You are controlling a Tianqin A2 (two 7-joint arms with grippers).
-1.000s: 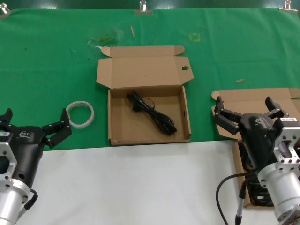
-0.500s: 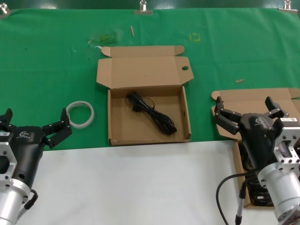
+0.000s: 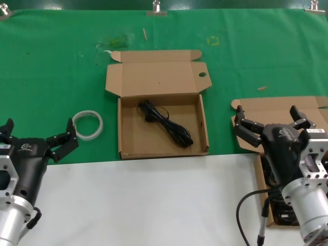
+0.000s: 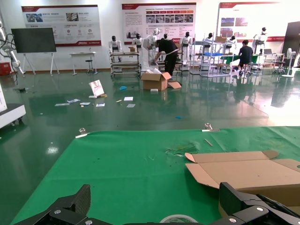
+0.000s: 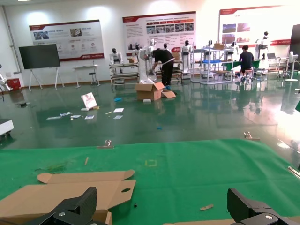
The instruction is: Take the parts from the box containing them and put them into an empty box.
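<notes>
A shallow brown box with a round hole in its lid tab lies open mid-table; one coiled black cable lies inside it. A second brown box with an ear-flapped lid sits at the right, mostly hidden under my right arm; dark cables show in it. My right gripper is open and empty above that box. My left gripper is open and empty at the left, near the table's front. The holed lid also shows in the right wrist view.
A white ring lies on the green cloth between my left gripper and the centre box; it also shows in the left wrist view. A white sheet covers the near table. Small scraps lie on the cloth.
</notes>
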